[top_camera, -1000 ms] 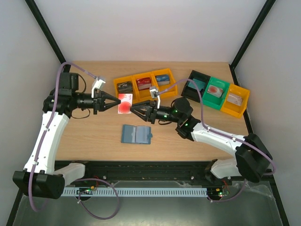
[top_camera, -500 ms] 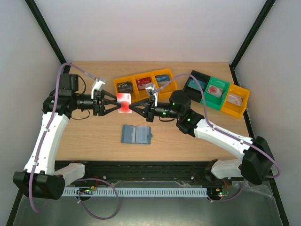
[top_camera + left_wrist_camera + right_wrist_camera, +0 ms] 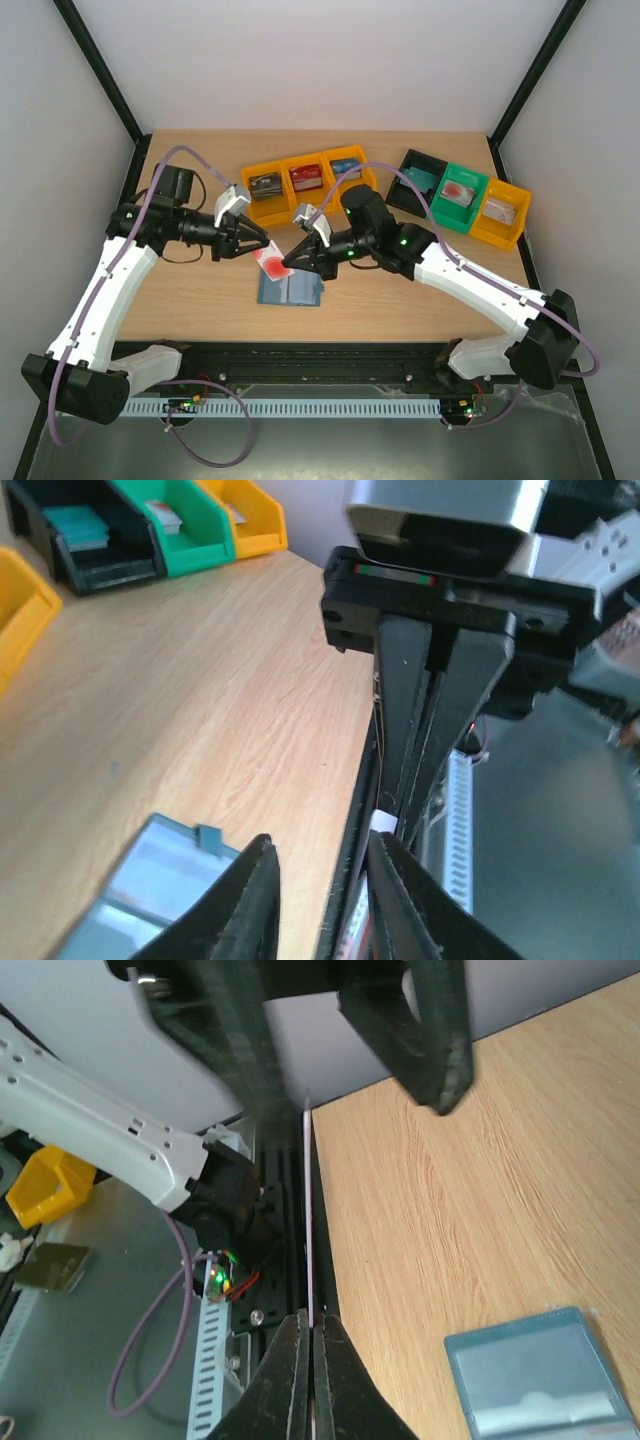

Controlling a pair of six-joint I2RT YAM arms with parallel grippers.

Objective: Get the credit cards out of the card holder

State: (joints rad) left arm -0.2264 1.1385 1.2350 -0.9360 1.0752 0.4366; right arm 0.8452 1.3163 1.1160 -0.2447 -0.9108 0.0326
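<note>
The card holder point(image 3: 290, 289) lies open on the table, teal-blue with pale sleeves; it also shows in the left wrist view point(image 3: 150, 885) and the right wrist view point(image 3: 545, 1380). My right gripper point(image 3: 288, 262) is shut on a red-and-white credit card point(image 3: 269, 261), held in the air over the holder's left part. In the right wrist view that card point(image 3: 310, 1220) is edge-on between my shut right gripper point(image 3: 312, 1322). My left gripper point(image 3: 255, 243) stands open just left of the card. In its own view a white corner of the card point(image 3: 384, 823) sits by the right finger of the open left gripper point(image 3: 318, 870).
Three joined yellow bins point(image 3: 305, 178) with cards stand behind the grippers. A black bin point(image 3: 415, 180), a green bin point(image 3: 460, 194) and a yellow bin point(image 3: 500, 214) hold more cards at the back right. The table's near edge point(image 3: 360, 770) runs close by.
The card passed from my left gripper to my right: the left opened, the right shut on it. Both grippers then moved nearer, bringing the card over the holder.
</note>
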